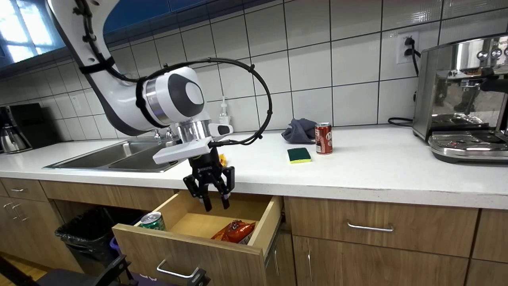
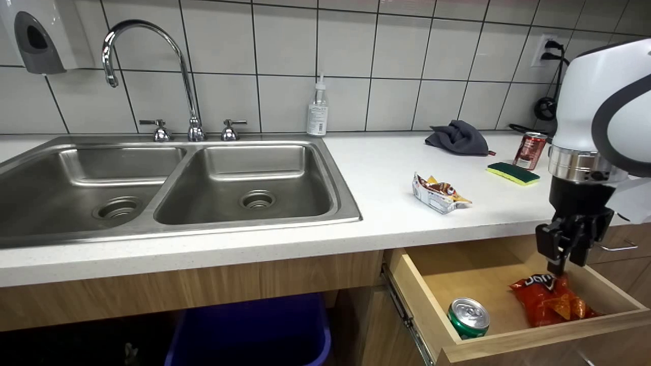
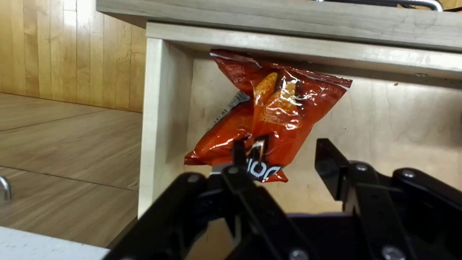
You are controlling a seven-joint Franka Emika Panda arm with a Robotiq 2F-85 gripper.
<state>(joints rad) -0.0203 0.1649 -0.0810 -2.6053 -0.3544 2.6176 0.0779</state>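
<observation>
My gripper (image 1: 217,206) hangs over the pulled-out drawer (image 1: 190,254), its fingers pointing down. In the wrist view the jaws stand apart with nothing held between them. Below lies a shiny red-orange chip bag (image 3: 270,119) on the drawer floor, near the front corner. One finger (image 3: 239,150) overlaps the bag's lettered end in that view; the other has bare drawer floor behind it. Neither fingertip touches the bag. A green can with a silver top (image 2: 469,315) stands in the drawer's opposite front corner.
On the white counter are an opened snack bag (image 2: 440,195), a green-yellow sponge (image 1: 299,155), a red can (image 1: 324,138) and a dark cloth (image 1: 300,131). A double sink (image 2: 346,211) and an espresso machine (image 1: 468,99) flank them. The counter edge overhangs the drawer's back.
</observation>
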